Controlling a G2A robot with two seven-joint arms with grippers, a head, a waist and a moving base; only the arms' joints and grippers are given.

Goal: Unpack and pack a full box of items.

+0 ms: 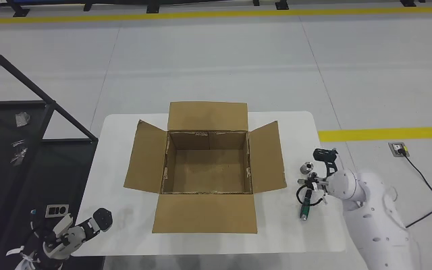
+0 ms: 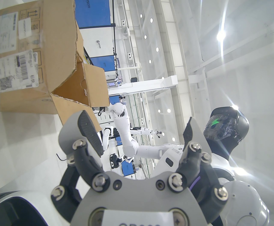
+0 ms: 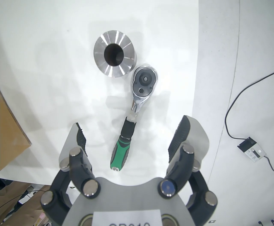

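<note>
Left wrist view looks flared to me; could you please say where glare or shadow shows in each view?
Left wrist view: the ceiling lights throw long streaked flares. Right wrist view: the glossy table mirrors light in soft patches around the ratchet. Top view: even light, with slight shade inside the box.

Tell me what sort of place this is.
Probably a large factory-style hall or robotics test floor: a yellow painted line runs across the grey floor, rows of round ceiling lights sit high overhead, and blue partition panels stand beyond the open brown cardboard box.
</note>
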